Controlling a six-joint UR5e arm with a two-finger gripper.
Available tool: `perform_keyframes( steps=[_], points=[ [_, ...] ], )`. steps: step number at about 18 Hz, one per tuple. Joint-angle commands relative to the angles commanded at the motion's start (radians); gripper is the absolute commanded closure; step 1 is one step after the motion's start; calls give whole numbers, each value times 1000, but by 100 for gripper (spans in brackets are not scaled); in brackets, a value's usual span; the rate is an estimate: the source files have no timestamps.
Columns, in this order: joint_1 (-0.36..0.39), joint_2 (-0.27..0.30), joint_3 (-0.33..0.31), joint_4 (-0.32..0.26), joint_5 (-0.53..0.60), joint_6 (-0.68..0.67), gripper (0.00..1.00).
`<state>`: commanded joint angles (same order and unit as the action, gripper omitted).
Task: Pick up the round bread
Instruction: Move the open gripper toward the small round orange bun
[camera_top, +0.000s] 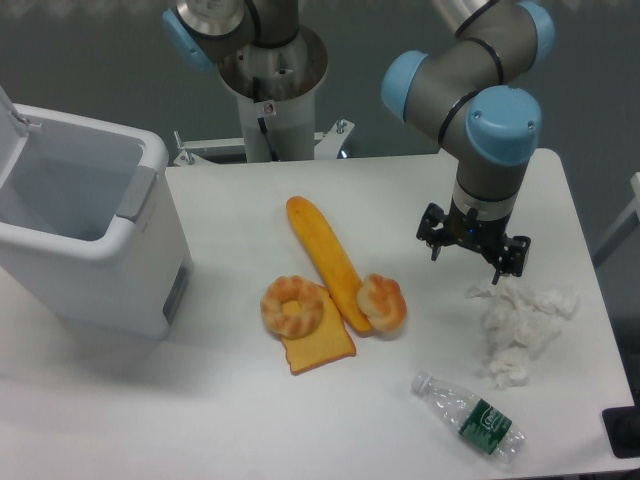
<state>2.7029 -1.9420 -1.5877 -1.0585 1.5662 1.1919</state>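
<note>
Table (250, 420): white, scattered with bread.
Round bread (383, 303): untouched, lying against the baguette's (328, 262) lower end.
Gripper (474, 252): fingers spread, empty, hovering off to one side.
Progress: nothing grasped; approach and lift remain.

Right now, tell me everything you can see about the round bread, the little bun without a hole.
The round bread is a small lumpy bun, golden-orange with pale cream patches and a swirled top, no centre hole. It looks like a glossy, toy-like bread. It lies on the white table, near the middle, pressed against the lower end of the long baguette on its left. The gripper hangs apart from it, up and to its right, not touching it. Nothing rests on top of it.
</note>
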Motion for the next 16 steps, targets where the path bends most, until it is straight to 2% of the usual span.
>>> perform_keyframes(
  steps=[6,11,16],
  points=[
    [-2,-5,-12,0,0,-2,0],
    [5,-29,-52,0,-8,-11,0],
    [-20,-28,-101,0,-92,-35,0]
  ],
)
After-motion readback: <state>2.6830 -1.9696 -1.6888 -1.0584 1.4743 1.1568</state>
